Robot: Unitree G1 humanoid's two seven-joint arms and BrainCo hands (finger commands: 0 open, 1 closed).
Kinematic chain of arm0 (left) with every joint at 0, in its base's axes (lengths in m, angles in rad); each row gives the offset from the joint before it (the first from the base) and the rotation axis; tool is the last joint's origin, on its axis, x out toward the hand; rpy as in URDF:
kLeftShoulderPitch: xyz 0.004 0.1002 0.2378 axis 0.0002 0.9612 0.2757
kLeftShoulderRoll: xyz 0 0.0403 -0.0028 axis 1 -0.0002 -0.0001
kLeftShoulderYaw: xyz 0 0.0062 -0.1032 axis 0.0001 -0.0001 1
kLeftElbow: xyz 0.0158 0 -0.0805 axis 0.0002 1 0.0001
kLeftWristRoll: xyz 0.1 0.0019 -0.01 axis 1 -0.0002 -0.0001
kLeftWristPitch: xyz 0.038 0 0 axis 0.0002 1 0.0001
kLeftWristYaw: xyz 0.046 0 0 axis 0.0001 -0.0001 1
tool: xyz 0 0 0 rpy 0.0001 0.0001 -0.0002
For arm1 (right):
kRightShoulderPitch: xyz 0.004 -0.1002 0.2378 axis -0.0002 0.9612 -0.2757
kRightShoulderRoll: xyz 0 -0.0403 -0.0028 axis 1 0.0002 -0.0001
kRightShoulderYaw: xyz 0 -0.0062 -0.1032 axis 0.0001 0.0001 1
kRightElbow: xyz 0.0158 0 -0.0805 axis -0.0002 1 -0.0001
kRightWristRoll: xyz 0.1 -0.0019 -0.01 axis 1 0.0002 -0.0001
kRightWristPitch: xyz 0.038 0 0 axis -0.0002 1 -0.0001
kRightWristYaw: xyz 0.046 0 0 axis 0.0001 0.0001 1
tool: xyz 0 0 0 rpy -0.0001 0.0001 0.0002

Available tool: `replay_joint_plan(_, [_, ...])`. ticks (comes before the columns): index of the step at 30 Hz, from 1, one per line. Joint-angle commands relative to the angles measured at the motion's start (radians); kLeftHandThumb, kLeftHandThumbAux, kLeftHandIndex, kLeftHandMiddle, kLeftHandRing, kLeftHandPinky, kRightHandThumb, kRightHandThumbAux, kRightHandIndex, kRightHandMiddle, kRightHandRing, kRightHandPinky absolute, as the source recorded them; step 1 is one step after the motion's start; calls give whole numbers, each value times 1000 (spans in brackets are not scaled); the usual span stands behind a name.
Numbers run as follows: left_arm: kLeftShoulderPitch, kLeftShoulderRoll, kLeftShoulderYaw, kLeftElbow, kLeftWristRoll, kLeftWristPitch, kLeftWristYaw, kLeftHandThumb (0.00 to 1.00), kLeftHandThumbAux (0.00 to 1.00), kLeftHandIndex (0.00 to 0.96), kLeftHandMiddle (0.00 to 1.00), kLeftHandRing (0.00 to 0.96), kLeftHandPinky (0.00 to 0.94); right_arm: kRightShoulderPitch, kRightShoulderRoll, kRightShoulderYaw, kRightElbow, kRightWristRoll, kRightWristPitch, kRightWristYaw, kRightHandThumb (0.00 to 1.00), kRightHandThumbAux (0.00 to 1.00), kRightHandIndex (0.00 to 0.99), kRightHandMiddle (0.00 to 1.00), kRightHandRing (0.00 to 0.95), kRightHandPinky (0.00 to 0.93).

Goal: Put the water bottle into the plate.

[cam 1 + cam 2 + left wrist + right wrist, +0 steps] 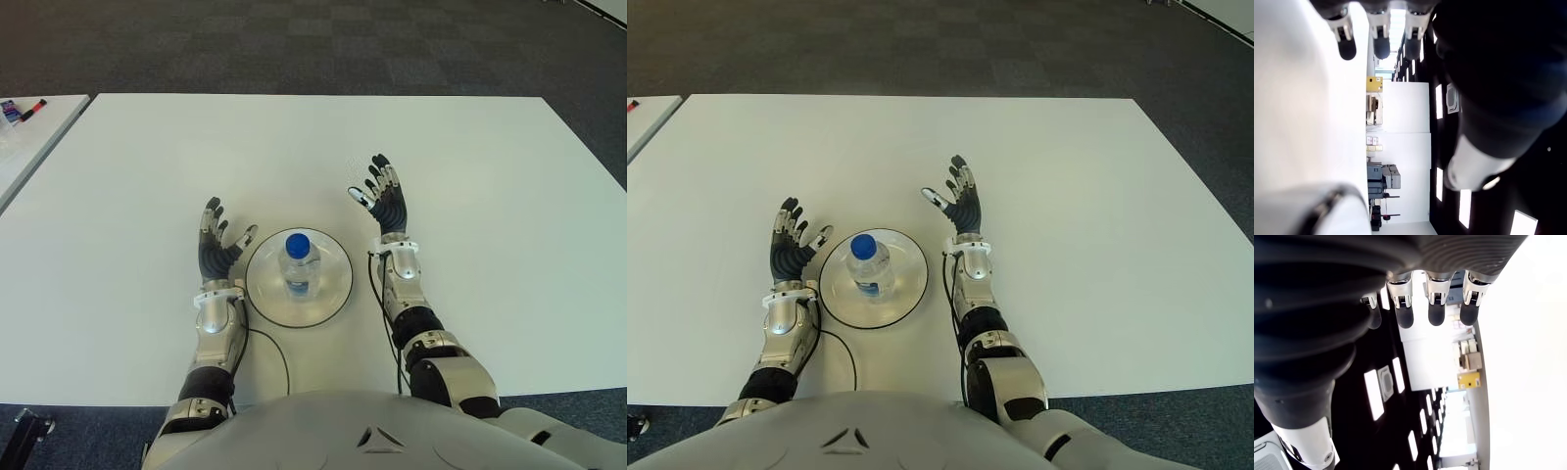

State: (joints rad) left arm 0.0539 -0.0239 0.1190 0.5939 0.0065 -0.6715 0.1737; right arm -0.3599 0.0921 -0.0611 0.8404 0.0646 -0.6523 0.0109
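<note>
water bottle (pixel 298 264) with blue cap (pixel 297 244) stands upright in the middle of the round white plate (pixel 331 289), nothing touching it. plate has a dark rim and sits on the white counter (pixel 490 196), near edge, right in front of the robot's torso.

left hand (pixel 217 247) just left of the plate, palm facing in toward the right, fingers spread, empty. its thumb points toward the plate rim, close to it but can't tell if touching. left wrist view shows the fingers (pixel 1382 36) extended with nothing between them and the thumb, so it's loose and holding nothing.

right hand (pixel 384 196) to the right of the plate and a bit farther out, palm facing in toward the left, fingers splayed, empty. clearly apart from plate and bottle. right wrist view shows four straight fingertips (pixel 1436 313), no object in the palm.

black cables run along both forearms on the counter near the near edge.

far left: edge of a second white table (pixel 39 127) with a red-and-black marker (pixel 33 108) and some small blue item, too small to tell. dark carpet floor (pixel 294 44) beyond the counter.
</note>
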Motion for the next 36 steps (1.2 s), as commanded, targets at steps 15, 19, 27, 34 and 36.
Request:
replay_joint_plan(15, [55,2,9,58,-7,-6,-15,212,862,48,34,1,49,5,30,-8,92,-6,-41,-20,230,794,42,53,60,126])
replay_joint_plan(19, [57,1,10,55,-10,-3,-16,206,868,47,34,1,49,9,33,-13,121,1,-55,-8,244,805,48,60,67,129])
replay_joint_plan(27, [58,0,12,54,10,-9,8,196,850,48,30,0,45,35,4,-22,283,-21,-94,1,221,815,51,57,66,118])
replay_joint_plan(34, [51,-9,17,68,21,-45,23,199,841,56,40,4,42,46,-9,13,297,-97,-74,-83,163,783,34,37,43,82])
replay_joint_plan(36, [51,-11,18,71,23,-58,25,200,838,57,47,10,43,63,-5,22,283,-110,-80,-99,150,779,31,34,40,81])
